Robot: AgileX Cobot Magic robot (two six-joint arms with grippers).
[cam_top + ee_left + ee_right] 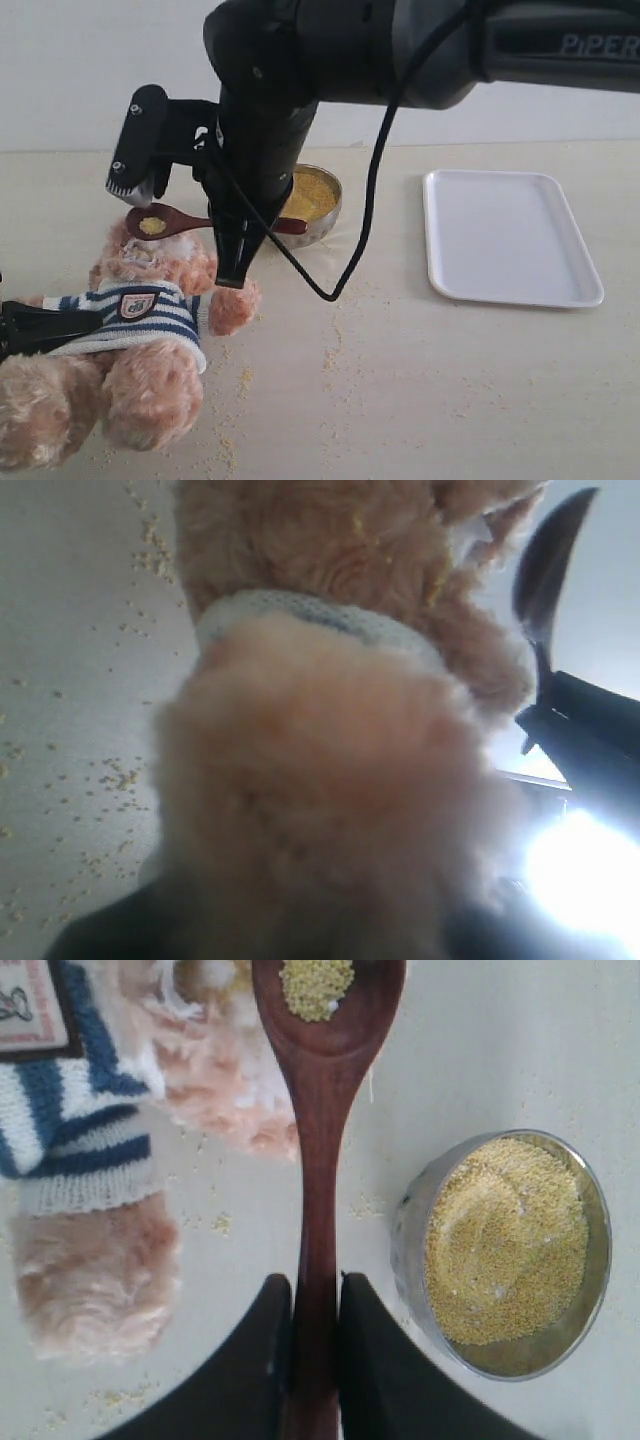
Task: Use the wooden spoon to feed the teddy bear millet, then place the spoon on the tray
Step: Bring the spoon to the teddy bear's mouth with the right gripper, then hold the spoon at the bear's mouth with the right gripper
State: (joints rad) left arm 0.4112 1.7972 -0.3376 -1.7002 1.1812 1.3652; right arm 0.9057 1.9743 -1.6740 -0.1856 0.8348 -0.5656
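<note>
The teddy bear (140,320) lies on its back at the near left, head toward the steel bowl (335,205). My right gripper (233,268) reaches across from the right and is shut on the handle of the wooden spoon (180,220). The spoon's bowl hovers over the bear's face with a small heap of millet (152,226) in it. In the right wrist view the fingers (265,1330) clamp the spoon (320,1110). My left gripper (60,322) holds the bear's arm at the sleeve; fur (330,780) hides its jaws. The white tray (505,235) lies empty at the right.
The steel bowl (405,1250), heaped with millet (505,1240), stands just behind the right gripper. Loose grains (335,350) are scattered over the pale table around the bear. A black cable (370,200) loops down from the right arm between bowl and tray.
</note>
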